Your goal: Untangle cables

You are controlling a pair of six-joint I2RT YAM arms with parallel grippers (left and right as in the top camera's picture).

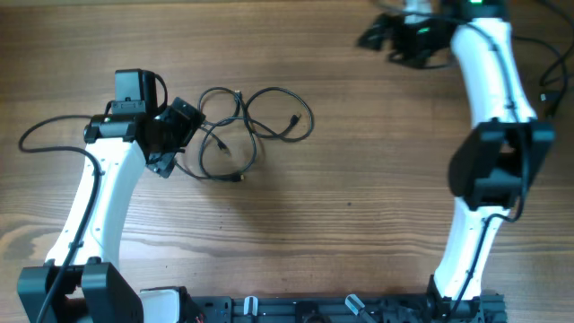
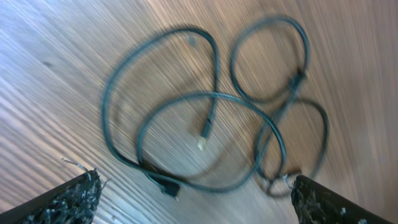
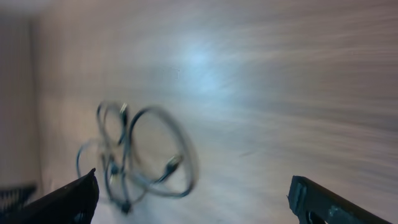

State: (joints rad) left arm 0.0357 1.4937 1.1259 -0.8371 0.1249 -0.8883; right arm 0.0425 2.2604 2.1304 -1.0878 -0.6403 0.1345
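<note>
On the wooden worktop [image 1: 359, 179], left of centre, the cables [image 1: 251, 130] lie in a loose overlapping tangle of loops, with the left claw [image 1: 175, 135] spread wide and empty just beside their left edge. Bare wood stretches right of the tangle and toward the near edge. Well apart at the far right corner, the right claw [image 1: 381, 36] hangs released, gripping nothing, its view blurred.

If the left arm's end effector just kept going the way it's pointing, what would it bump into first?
Most likely the cables. The left end effector is open, and its wrist view shows the tangled loops lying on the table straight ahead between its fingers. How far off they are is hard to judge.
</note>
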